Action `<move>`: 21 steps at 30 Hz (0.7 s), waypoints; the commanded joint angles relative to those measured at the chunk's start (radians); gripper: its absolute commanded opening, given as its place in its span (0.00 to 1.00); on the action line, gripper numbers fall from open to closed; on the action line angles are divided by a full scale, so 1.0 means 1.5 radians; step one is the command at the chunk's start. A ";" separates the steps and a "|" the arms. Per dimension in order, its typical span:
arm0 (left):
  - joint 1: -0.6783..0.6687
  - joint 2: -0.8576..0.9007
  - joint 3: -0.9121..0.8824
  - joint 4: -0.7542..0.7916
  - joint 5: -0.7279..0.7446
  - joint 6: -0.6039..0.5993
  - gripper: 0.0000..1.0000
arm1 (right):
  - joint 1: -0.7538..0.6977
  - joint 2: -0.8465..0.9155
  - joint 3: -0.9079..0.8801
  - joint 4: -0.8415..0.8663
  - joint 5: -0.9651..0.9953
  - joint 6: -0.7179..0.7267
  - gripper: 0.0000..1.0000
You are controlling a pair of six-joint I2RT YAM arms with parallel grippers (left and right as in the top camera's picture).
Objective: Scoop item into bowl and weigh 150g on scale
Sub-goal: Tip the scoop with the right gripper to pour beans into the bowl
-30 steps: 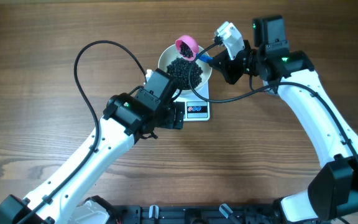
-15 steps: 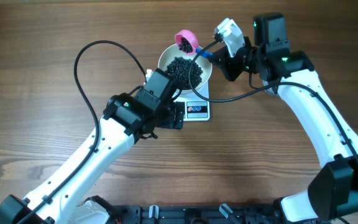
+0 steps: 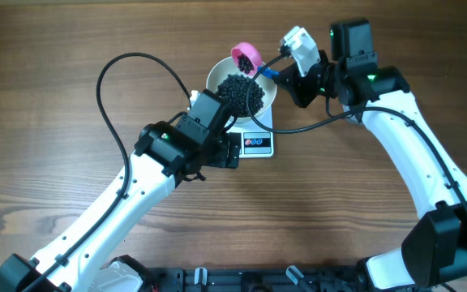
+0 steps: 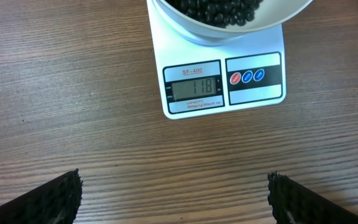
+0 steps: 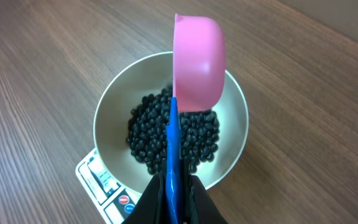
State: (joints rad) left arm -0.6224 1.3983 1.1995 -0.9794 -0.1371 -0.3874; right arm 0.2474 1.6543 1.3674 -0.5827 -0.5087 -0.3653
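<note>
The bowl point(image 3: 212, 81) stands on the scale point(image 3: 258, 144) just above the middle of the overhead frame, on the wooden table point(image 3: 71, 49). It holds the item point(image 3: 242, 91), a dark heap of small round black grains covering its bottom, with bare white wall around it. A pink scoop point(image 5: 197, 62) with a blue handle point(image 5: 173, 149) hangs over the bowl's upper rim, turned on its side; a few grains are in it.

In the left-wrist view the scale's front panel is printed SF-400 above a grey display point(image 4: 194, 89) reading 118; the fine line beneath is too small to read. Right of it sit three round buttons point(image 4: 247, 76), one red and two blue.

The right jaws are pressed together on the blue handle at the bottom of the right-wrist frame, with the grains just beyond them. The left jaws stand spread wide and empty, their tips in the lower corners of the left-wrist frame, near the scale's front edge but apart from it.
</note>
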 commanded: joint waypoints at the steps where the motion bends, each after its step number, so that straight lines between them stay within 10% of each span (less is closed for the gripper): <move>1: -0.001 -0.010 -0.005 0.002 -0.009 -0.009 1.00 | 0.002 -0.013 0.008 0.000 -0.016 0.001 0.04; 21: -0.001 -0.010 -0.005 0.002 -0.009 -0.009 1.00 | 0.007 -0.012 0.008 -0.030 -0.038 -0.018 0.04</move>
State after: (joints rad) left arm -0.6224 1.3983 1.1995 -0.9794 -0.1371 -0.3878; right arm 0.2527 1.6543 1.3674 -0.6254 -0.5209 -0.3698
